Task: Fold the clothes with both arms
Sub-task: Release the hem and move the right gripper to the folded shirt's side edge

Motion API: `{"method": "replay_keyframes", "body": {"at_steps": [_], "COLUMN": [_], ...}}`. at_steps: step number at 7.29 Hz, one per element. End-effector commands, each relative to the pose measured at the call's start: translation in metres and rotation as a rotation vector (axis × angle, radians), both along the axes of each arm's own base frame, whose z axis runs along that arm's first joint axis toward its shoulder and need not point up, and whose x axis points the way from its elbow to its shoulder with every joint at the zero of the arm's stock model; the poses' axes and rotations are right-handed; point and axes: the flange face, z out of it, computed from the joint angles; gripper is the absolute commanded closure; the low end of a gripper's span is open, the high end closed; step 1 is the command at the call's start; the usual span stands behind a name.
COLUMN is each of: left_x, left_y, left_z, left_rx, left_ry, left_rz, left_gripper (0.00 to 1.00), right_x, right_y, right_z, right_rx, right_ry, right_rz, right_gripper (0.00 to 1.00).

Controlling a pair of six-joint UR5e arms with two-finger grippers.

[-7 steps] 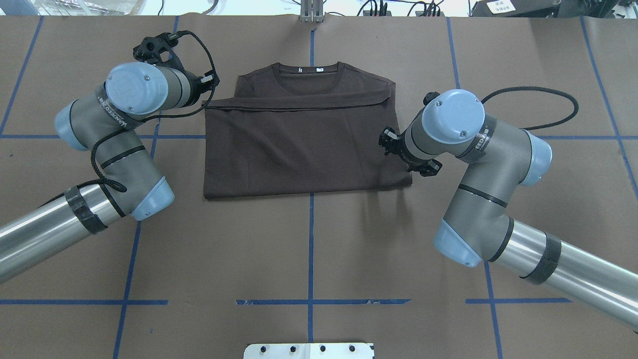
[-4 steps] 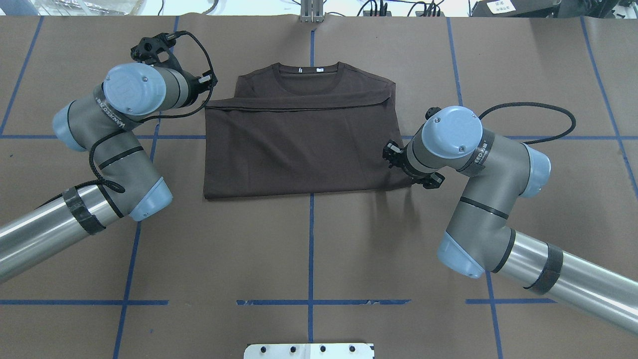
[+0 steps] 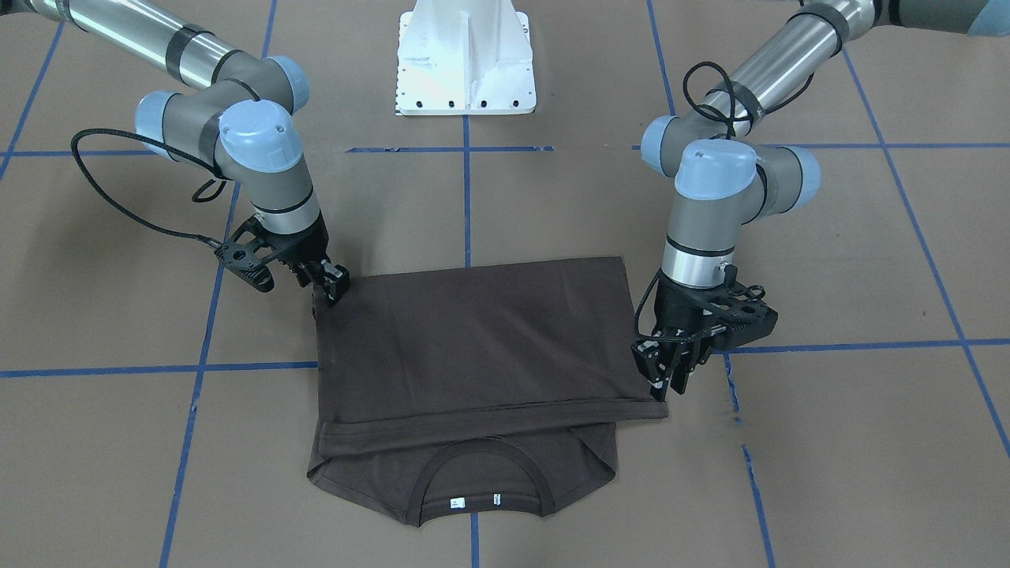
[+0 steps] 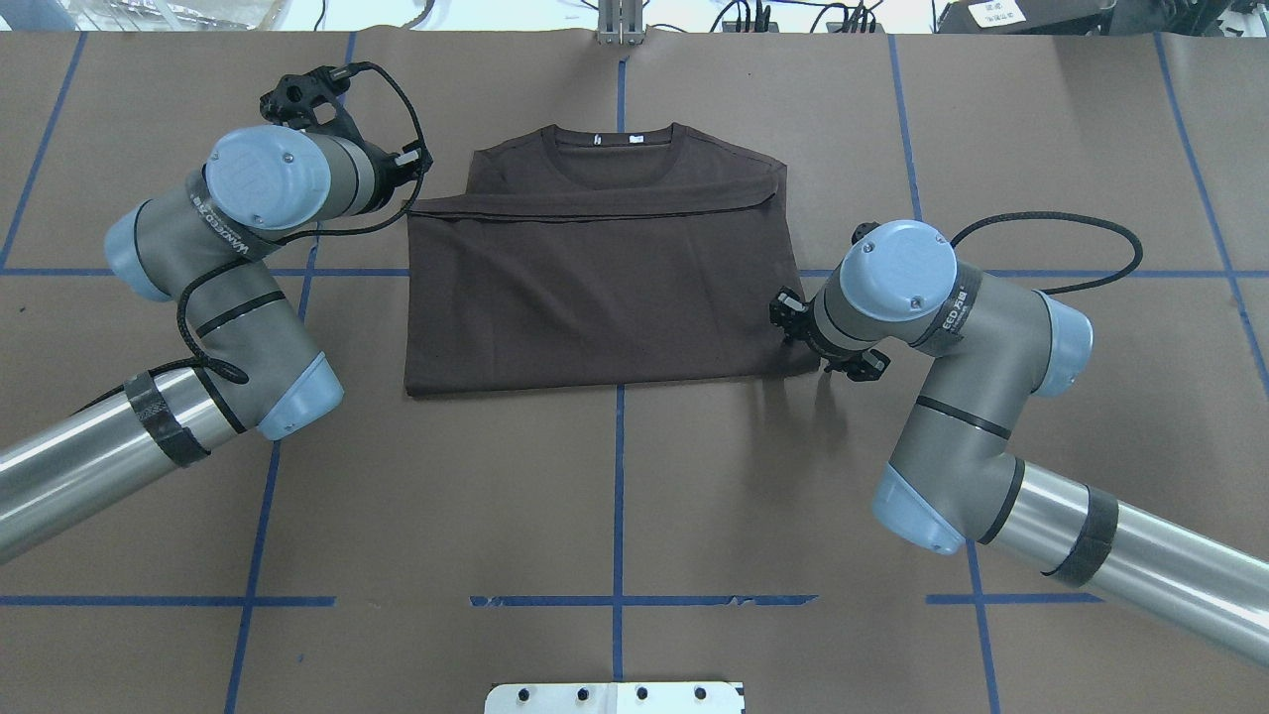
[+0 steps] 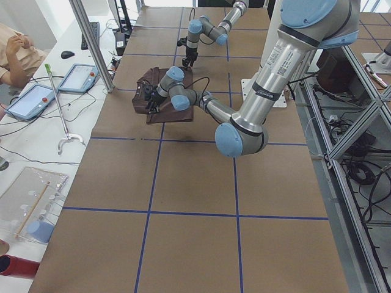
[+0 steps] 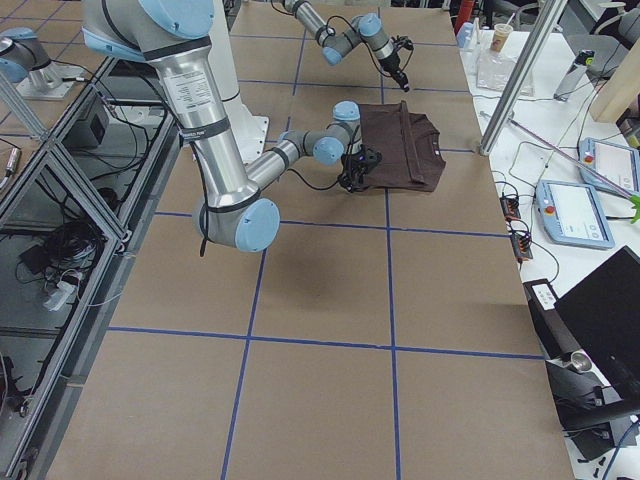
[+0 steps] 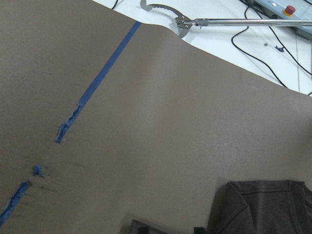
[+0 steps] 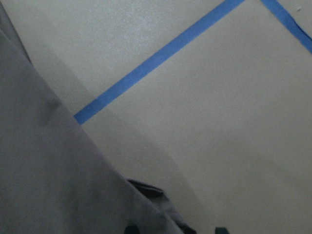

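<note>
Flat on the brown counter (image 3: 552,205): one dark brown T-shirt (image 3: 473,339), bottom half folded up over the chest, hem edge stopping short of the collar (image 3: 483,444). Collar and white neck labels (image 3: 455,502) uncovered, on the T-shirt's side farthest from the robot.

At the T-shirt's hem corner on the robot's left: the left claw (image 3: 665,383), pointing down at a tilt, tips just beside the cloth edge. Reads as released: two prongs with a gap between them in the front-facing view, cloth flat underneath, nothing lifted.

At the T-shirt's fold corner on the robot's right, nearest the robot: the right claw (image 3: 330,288), tilted, tips down at the cloth. Released as well: in its wrist view, two fingertips (image 8: 129,228) apart at the bottom edge, a scrap of the T-shirt's folded edge lying between them.

Past the T-shirt on the robot's side: a white pedestal (image 3: 465,63). Running under the T-shirt's middle: a blue tape line (image 3: 466,205) on the counter.
</note>
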Motion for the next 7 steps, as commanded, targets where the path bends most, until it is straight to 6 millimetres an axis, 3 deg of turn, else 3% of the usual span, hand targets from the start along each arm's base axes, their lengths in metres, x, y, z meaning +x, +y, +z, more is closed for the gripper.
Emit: {"method": "replay_keyframes", "body": {"at_steps": [1,3,4,6,7], "left_x": [0.002,0.002,0.002,-0.006,-0.01], "left_y": [0.0,0.0,0.001,0.01,0.026], "left_z": [-0.004,-0.009,-0.011,-0.038,-0.059], "left_rx": [0.002,0.006,0.01,0.041,0.04], "left_ry": [0.003,0.012,0.017,0.063,0.12], "left_rz": [0.003,0.007,0.008,0.019,0.08], "left_gripper": [0.59,0.6,0.62,0.62,0.61], "right_x": [0.0,0.004,0.016,0.045,0.051], "right_y": [0.001,0.004,0.029,0.137,0.188], "right_z": [0.002,-0.012,-0.031,-0.035,-0.033], "right_rx": [-0.002,0.008,0.02,-0.007,0.001], "right_ry": [0.001,-0.025,-0.074,-0.134,-0.134], "right_rz": [-0.004,-0.001,-0.012,-0.071,-0.145], "right_gripper": [1.0,1.0,1.0,1.0,1.0]}}
